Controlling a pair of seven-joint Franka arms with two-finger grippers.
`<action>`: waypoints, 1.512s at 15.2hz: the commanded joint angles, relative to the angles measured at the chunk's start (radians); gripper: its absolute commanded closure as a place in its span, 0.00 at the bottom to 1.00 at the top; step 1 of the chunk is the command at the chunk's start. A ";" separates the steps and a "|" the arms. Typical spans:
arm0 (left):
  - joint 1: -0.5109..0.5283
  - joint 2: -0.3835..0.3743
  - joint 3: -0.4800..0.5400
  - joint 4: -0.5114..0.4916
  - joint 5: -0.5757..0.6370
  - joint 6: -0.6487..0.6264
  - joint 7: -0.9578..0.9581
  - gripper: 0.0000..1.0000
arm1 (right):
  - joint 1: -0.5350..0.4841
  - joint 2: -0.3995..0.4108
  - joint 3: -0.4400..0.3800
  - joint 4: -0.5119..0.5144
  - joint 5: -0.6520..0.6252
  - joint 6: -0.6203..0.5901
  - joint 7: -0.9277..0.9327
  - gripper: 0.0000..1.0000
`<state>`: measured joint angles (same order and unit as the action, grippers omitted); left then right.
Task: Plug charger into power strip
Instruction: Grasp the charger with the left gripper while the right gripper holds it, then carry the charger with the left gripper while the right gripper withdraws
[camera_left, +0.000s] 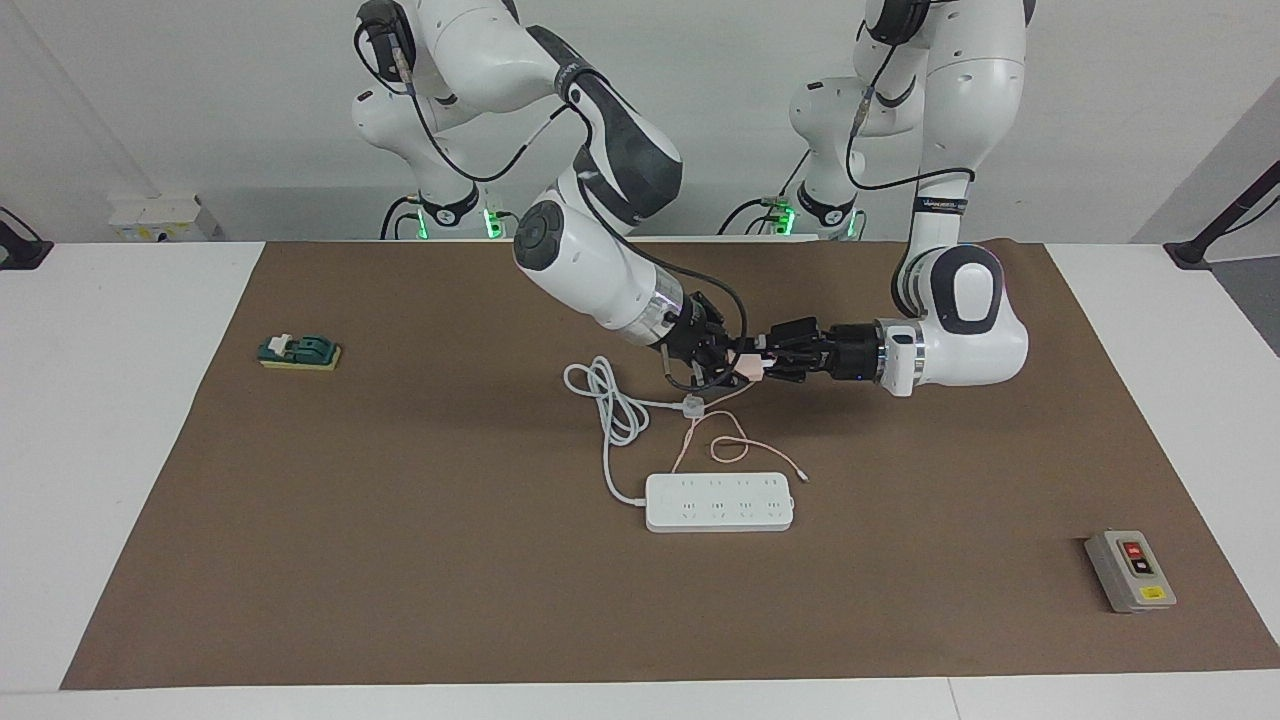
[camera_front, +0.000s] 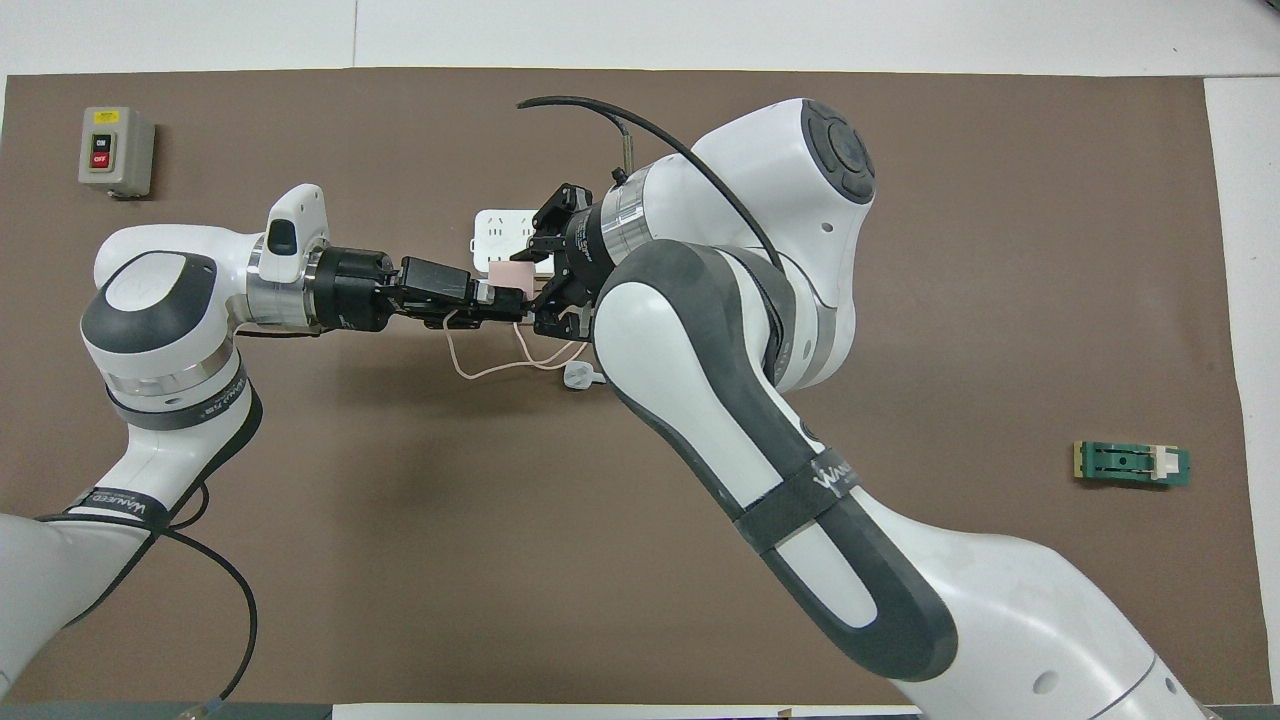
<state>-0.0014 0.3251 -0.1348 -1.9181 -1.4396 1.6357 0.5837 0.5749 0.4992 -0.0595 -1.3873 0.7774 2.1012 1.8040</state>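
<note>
Two grippers meet in the air over the middle of the brown mat (camera_left: 400, 560), and the little pink charger (camera_left: 748, 367) is between them. The left gripper (camera_left: 768, 366) reaches in sideways from the left arm's end of the table, and its fingers are pressed on the charger. The right gripper (camera_left: 728, 362) comes from the right arm's end and is right up against the charger too. I cannot tell if its fingers are squeezing the charger or just around it.

The charger's thin pink cable (camera_left: 725, 443) hangs down from the charger to the mat. It makes loose loops there, and its tip lies just beside the power strip (camera_left: 719, 502).

The power strip lies flat on the mat, farther from the robots than the charger, about midway between the two ends of the table. Its thick white cord (camera_left: 607, 405) curls in loops on the mat, and its white plug (camera_left: 692, 405) lies under the grippers.

A grey switch box (camera_left: 1130, 570) sits near the mat's corner at the left arm's end, close to the table edge farthest from the robots. A small green block (camera_left: 299, 351) sits near the mat's edge at the right arm's end.
</note>
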 joint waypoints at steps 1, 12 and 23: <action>0.044 -0.014 0.004 0.029 0.019 -0.011 0.022 1.00 | 0.008 0.005 0.000 0.005 -0.033 0.019 0.046 0.00; 0.045 0.041 0.004 0.350 0.732 0.045 0.027 1.00 | -0.282 -0.106 -0.013 0.025 -0.075 -0.163 -0.021 0.00; -0.201 0.086 0.003 0.370 1.393 0.455 0.169 1.00 | -0.481 -0.153 -0.014 0.111 -0.351 -0.545 -0.693 0.00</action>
<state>-0.1733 0.3905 -0.1434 -1.5736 -0.1439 2.0502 0.6929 0.1300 0.3445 -0.0858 -1.3104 0.4893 1.6152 1.2574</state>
